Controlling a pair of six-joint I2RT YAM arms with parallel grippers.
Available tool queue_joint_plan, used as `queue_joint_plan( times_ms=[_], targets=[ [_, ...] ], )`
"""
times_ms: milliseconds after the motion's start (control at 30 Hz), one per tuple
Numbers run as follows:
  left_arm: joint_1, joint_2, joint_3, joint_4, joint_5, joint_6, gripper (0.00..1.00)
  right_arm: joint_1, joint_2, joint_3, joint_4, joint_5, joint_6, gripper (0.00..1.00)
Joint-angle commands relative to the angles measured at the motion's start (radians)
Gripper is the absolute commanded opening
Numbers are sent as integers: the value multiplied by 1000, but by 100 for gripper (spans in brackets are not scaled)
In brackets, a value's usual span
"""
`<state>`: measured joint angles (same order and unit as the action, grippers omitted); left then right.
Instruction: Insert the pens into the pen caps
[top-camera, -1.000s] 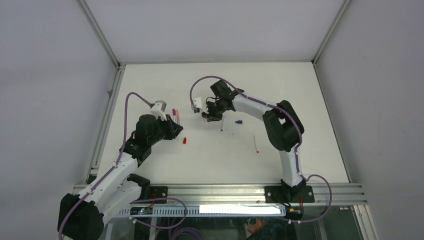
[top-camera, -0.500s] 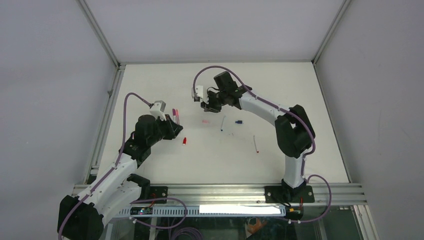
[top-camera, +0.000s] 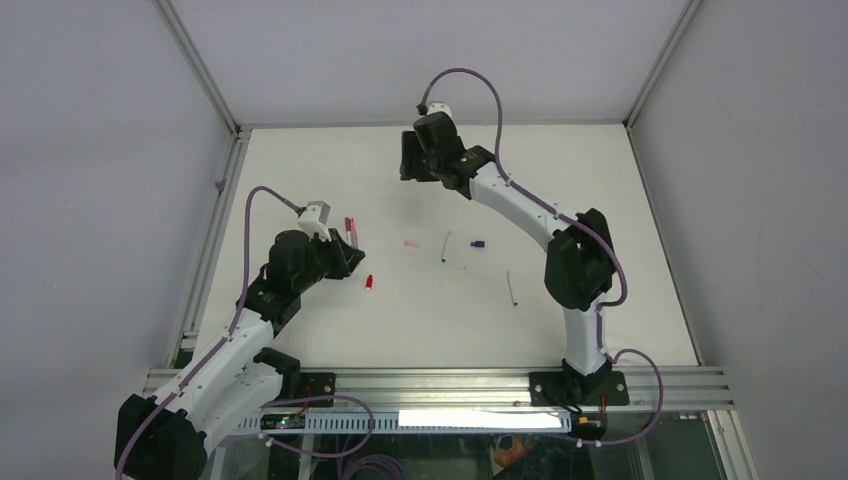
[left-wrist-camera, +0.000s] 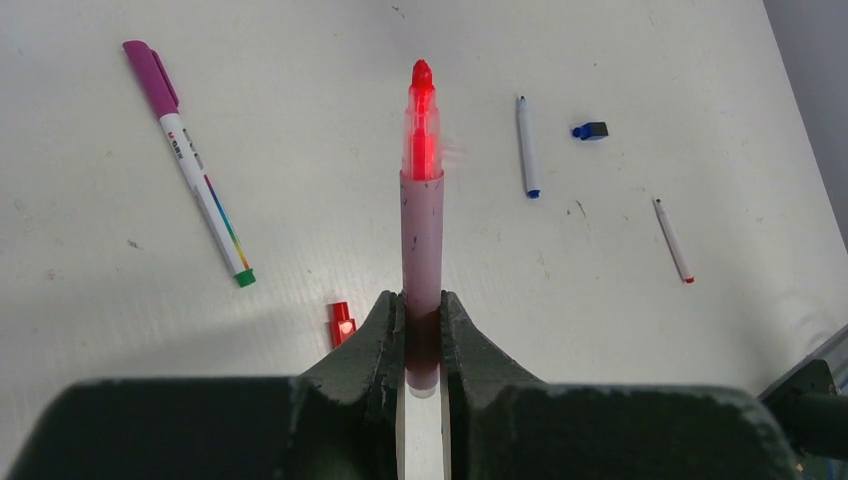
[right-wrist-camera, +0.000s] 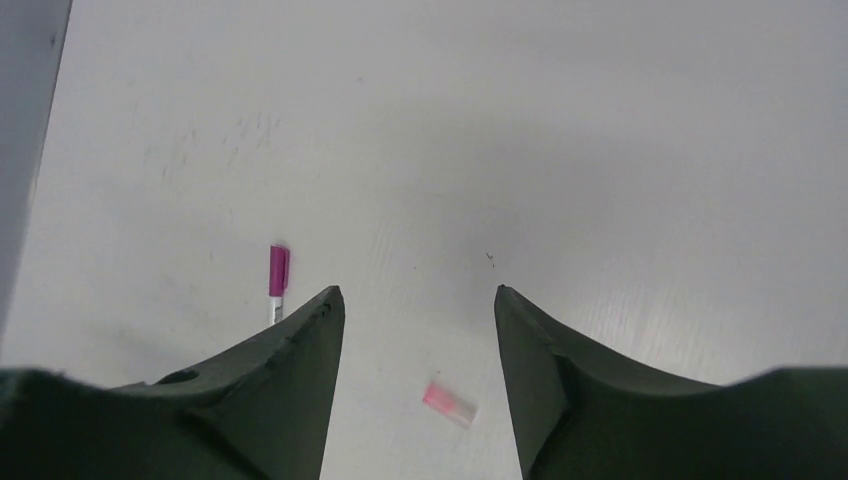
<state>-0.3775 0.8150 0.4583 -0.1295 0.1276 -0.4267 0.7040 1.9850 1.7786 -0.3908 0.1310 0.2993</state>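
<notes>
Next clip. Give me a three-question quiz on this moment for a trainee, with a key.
1. True or false: the right gripper is open and empty.
2. What is the left gripper shut on? A. nothing B. the red-tipped pen C. a ruler
3. Fill in: ___ loose caps lie on the table.
Key: 1 true. 2 B. 3 three: red cap, blue cap, pink cap.

- Pale pink plastic cap lies on the white table, left of the thin white blue-tipped pen.
- Stubby blue plastic cap: just right of that pen.
- Small red plastic cap: nearer the arms' bases, leftward.
</notes>
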Motion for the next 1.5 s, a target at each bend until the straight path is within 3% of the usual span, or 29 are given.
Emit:
queue_joint_plan(
  times_ms=[0,67,133,233,300,400,467,900,1467],
  targets=[
    [12,-33,8,9,-27,7,0,2,-18,132,-377,276,670,59],
    [13,-50,6,4,-39,1,0,8,11,227,-624,298,973,59],
    [12,-69,10,-5,-52,-1,0,7,38,257,-757,231,1173,54],
    [13,-94,18,-22,-68,5,0,-10,19,127,-711,26,1409,41],
    [14,-108,14,-23,-69,9,0,-9,60,142,-696,1,1480,38],
    [14,-130,10,-23,-63,11,0,-10,185,349,-865,3,1484,38],
    [13,-142,12,-31,-56,11,0,-12,247,397,-891,-27,1496,39],
    [12,-163,10,-59,-89,23,0,20,296,331,-847,-78,1533,55],
    [12,-162,5,-71,-95,24,0,17,273,146,-704,-121,1592,50]
  ],
)
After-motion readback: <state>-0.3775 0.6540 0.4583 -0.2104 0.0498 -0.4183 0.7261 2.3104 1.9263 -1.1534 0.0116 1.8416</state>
